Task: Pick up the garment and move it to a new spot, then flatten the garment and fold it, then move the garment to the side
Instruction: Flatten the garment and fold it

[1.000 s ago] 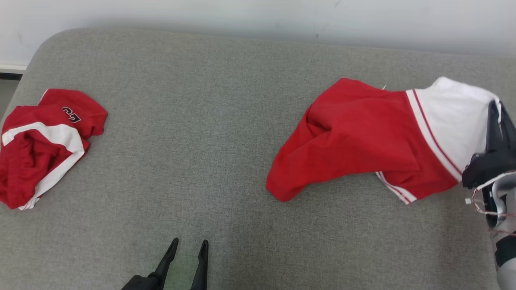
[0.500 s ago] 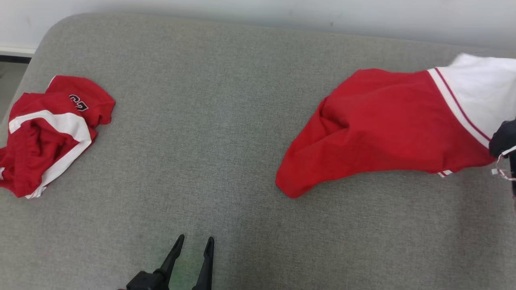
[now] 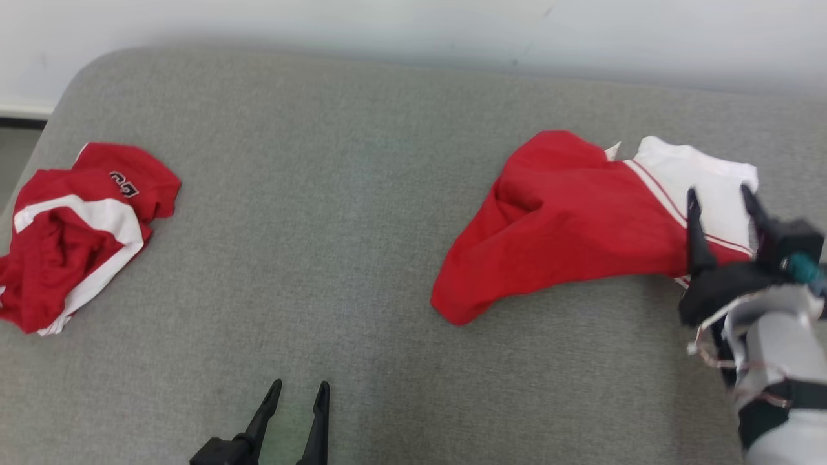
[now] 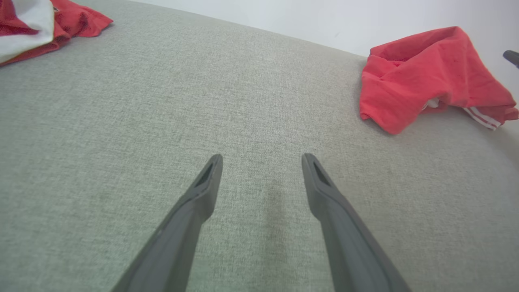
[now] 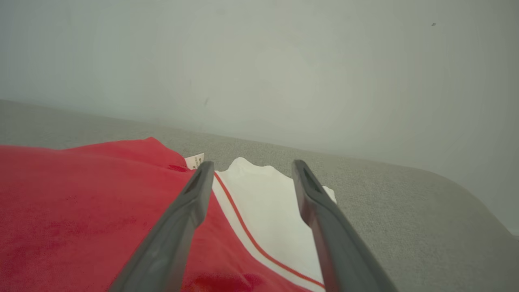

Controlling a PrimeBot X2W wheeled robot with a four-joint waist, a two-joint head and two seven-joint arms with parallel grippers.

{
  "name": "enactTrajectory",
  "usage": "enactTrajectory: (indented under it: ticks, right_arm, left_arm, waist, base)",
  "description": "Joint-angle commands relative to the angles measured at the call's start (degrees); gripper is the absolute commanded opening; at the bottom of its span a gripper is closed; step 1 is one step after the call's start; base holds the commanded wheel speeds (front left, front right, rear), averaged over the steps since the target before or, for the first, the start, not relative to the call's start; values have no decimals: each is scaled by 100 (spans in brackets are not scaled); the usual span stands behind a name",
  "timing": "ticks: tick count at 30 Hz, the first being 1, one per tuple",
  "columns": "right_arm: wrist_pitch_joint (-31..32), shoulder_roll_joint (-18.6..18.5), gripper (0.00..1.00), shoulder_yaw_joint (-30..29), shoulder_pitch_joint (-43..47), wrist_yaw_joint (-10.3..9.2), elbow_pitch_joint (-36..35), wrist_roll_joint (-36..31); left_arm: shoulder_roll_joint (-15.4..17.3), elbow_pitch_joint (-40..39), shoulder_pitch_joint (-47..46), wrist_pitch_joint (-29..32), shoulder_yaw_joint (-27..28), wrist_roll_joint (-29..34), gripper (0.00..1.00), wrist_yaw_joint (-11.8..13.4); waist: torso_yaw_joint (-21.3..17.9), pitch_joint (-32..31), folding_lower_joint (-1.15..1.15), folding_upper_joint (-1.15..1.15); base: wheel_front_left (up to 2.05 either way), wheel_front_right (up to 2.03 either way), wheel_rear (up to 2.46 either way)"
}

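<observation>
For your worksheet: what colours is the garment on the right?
Garment: red, white striped panel; head view.

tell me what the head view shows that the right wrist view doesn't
Head view, not right wrist: the crumpled garment at left and the open left gripper. Right wrist, not head: the grey cushion's rounded right corner. Both: the red-and-white garment with the open right gripper at its white end, and the pale wall.

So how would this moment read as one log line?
right hand: open above red-and-white garment | left hand: open over grey cushion | second red garment: crumpled at left
</observation>
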Motion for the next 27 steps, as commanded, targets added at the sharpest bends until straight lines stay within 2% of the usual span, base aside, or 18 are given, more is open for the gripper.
enactTrajectory:
  ticks: [1,7,13,23,27]
  right_arm:
    - [-2,14,100,68,188,-12,-75,125]
    - [-1,108,100,530,935,-12,-351,637]
    - [-2,181,100,913,1356,-12,-326,928]
    - [-2,130,100,836,1253,-12,22,1090]
    - [-2,114,100,553,1127,-12,237,1139]
  left_arm:
    - [1,3,94,-20,-3,11,100,11]
    - [2,19,154,-20,-1,-23,100,9]
    - [2,35,223,-20,12,-27,100,8]
    - [1,14,78,-20,-67,-69,100,6]
    - [1,21,38,-20,-91,-74,100,6]
  waist:
    - [-128,-148,0,0]
    - [-243,-293,0,0]
    - [-297,-305,0,0]
    - [-139,-35,0,0]
    - [-38,91,0,0]
  base:
    - [0,0,0]
    - [0,0,0]
    - [0,0,0]
    - [0,0,0]
    - [0,0,0]
